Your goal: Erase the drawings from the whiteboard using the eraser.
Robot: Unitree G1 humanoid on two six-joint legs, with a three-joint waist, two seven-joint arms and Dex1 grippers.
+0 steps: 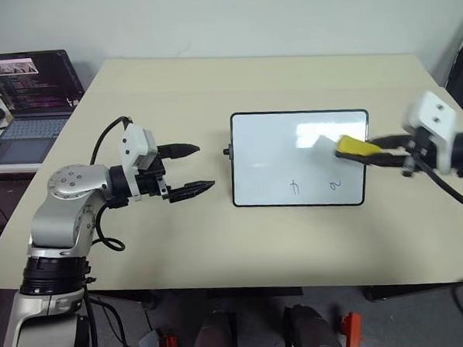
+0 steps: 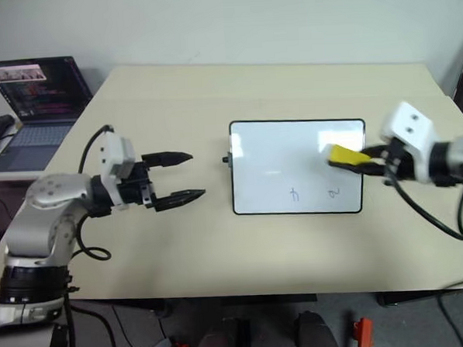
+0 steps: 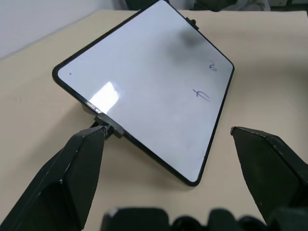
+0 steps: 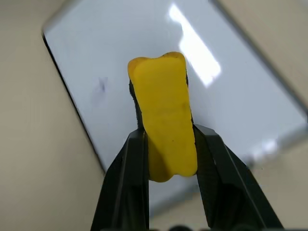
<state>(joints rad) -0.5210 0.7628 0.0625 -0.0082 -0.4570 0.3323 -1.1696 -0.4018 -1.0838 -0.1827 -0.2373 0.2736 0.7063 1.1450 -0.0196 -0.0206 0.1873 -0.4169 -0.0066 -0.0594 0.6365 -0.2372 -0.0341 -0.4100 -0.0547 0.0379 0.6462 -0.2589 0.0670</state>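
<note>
Pale beige desk (image 1: 220,252) seen from above, carrying a small rectangular glossy white whiteboard (image 1: 292,151) with a thin dark frame and rounded corners, propped at a tilt, slightly toward 3 o'clock of the desk's middle. Small black knob on the board's 9 o'clock edge. Two thin dark hand-drawn drawings (image 1: 315,186) side by side near the board's 6 o'clock edge, toward its 4 o'clock corner; rest of the white surface bare apart from a bright reflection near 1 o'clock.

Right gripper (image 1: 370,152) reaching in from 3 o'clock, over the board's 3 o'clock edge. Black fingers (image 4: 122,183) pinching a small yellow eraser (image 1: 356,147) with a dark underside, one on each side of the block, yellow end sticking out past the fingertips. Eraser raised over the board's 3 o'clock side, up toward 12 o'clock of the two drawings; cannot tell whether touching the surface.

Left gripper (image 1: 188,169) at 9 o'clock of the board, near the knob edge but apart, pointing toward the board. Its black fingers (image 3: 72,168) spread wide, nothing between them.

Open dark laptop (image 1: 30,102) with a lit screen at 10 o'clock, on a separate surface just beside the desk's corner, well apart from the board.
</note>
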